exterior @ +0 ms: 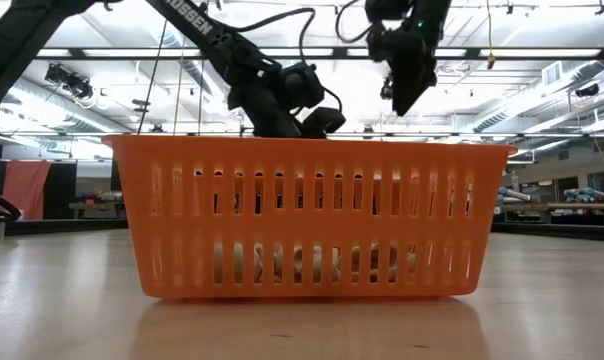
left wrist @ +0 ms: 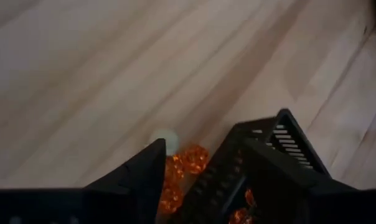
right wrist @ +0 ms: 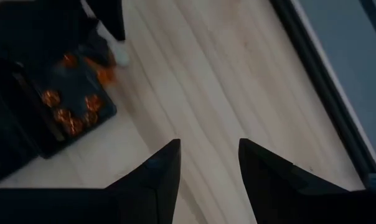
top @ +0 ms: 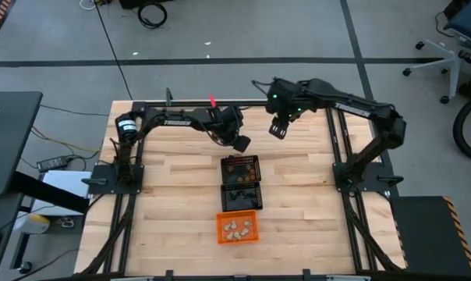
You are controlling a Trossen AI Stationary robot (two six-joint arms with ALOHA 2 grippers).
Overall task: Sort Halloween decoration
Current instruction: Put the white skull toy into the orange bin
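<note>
Wrist views: left gripper (left wrist: 203, 180), jaws parted, nothing between them, orange trinkets (left wrist: 187, 163) and one cream-white trinket (left wrist: 167, 140) just beyond the fingertips, beside the black mesh basket (left wrist: 272, 146) (corner only). Right gripper (right wrist: 208, 168), jaws apart, above bare table (right wrist: 238, 81).

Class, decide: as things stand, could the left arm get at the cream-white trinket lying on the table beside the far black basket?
Probably yes. The left gripper hangs just above that trinket, fingers apart, with nothing over it; only the black basket stands close beside.
</note>
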